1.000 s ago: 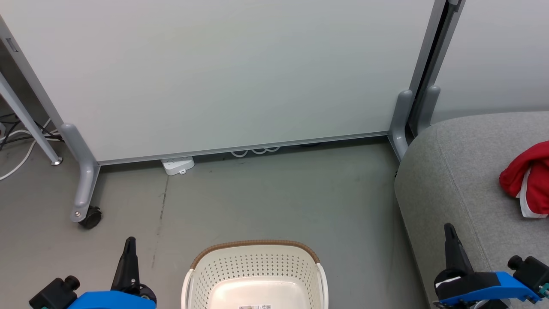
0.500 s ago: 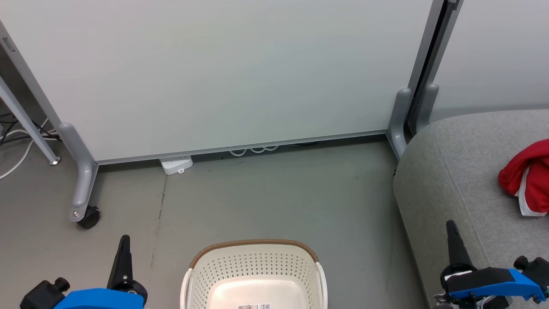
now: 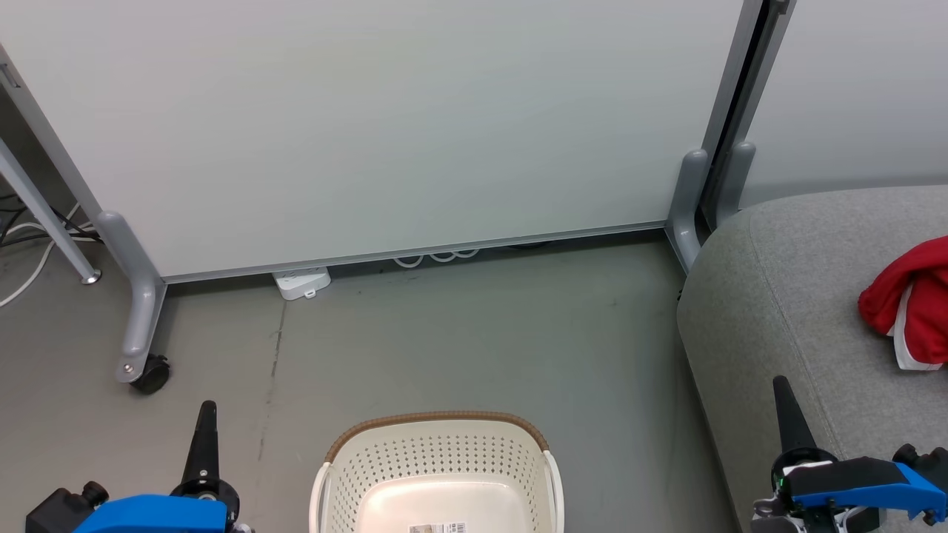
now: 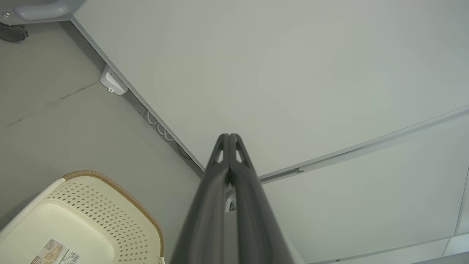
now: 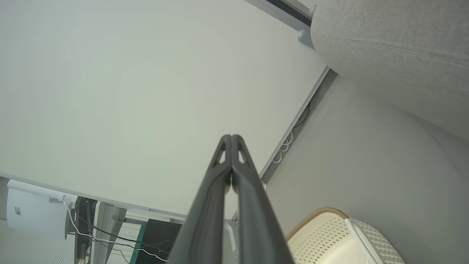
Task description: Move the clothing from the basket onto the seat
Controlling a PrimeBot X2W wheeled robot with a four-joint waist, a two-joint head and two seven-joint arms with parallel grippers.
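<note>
Head view: red clothing (image 3: 915, 296) lies bunched on top of the seat (image 3: 785, 296), well apart from the basket (image 3: 437, 426) on the floor (image 3: 474, 333). The left end effector (image 3: 205, 411) and right end effector (image 3: 781, 385) flank the basket, both closed. Left wrist view: left end effector pinched together, basket rim beside it. Right wrist view: right end effector likewise closed, seat corner above

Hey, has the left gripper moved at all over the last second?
Yes. In the head view the left gripper, shut, has drifted left, away from the basket, which has barely shifted.
</note>
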